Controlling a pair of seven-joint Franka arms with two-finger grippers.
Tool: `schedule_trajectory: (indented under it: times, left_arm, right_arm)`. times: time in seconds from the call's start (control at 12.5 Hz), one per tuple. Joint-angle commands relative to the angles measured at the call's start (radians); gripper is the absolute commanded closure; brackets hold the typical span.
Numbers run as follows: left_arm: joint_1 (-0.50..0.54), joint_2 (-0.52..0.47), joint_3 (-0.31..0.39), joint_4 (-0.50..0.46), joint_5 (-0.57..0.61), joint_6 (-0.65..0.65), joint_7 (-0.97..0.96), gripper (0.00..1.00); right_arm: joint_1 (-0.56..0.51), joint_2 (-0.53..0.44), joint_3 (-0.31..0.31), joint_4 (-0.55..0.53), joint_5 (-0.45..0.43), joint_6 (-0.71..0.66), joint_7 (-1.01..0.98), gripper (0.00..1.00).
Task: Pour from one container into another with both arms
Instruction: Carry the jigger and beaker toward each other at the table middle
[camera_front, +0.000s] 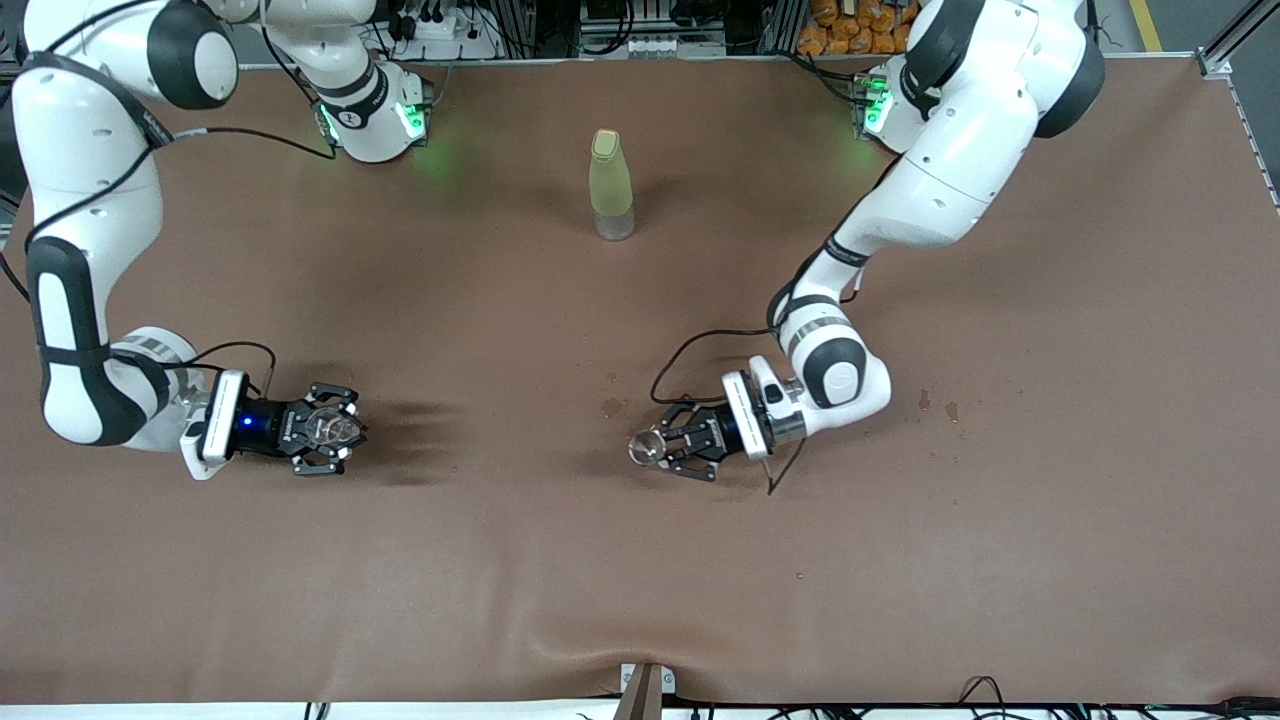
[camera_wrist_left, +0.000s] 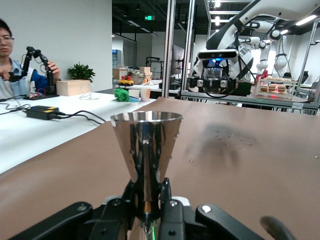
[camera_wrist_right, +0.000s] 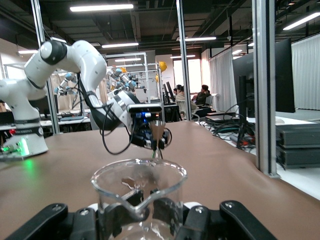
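Left gripper (camera_front: 668, 446) clenches an upright metal jigger (camera_front: 645, 447); right gripper (camera_front: 325, 430) grasps a glass beaker (camera_front: 330, 428), well apart, facing it across the table (camera_front: 1000, 560).

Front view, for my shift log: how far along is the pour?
Done: both vessels gripped. Left gripper is shut on the shiny metal cone-shaped jigger; right gripper is shut on the clear glass spouted beaker. In hand: both upright, wide apart. Left: bringing them together and tipping.
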Motion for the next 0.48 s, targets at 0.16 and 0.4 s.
schedule_trajectory:
  times: [0.16,0.4]
  left_arm:
    - [-0.076,-0.003,0.010,0.010,-0.090,0.021,0.075,1.00]
    - [-0.127,-0.002,0.010,0.010,-0.186,0.021,0.138,1.00]
  right_arm:
    - [0.050,-0.244,-0.009,-0.211,0.016,0.040,0.124,1.00]
    - [0.091,-0.379,-0.011,-0.324,0.016,0.110,0.201,1.00]
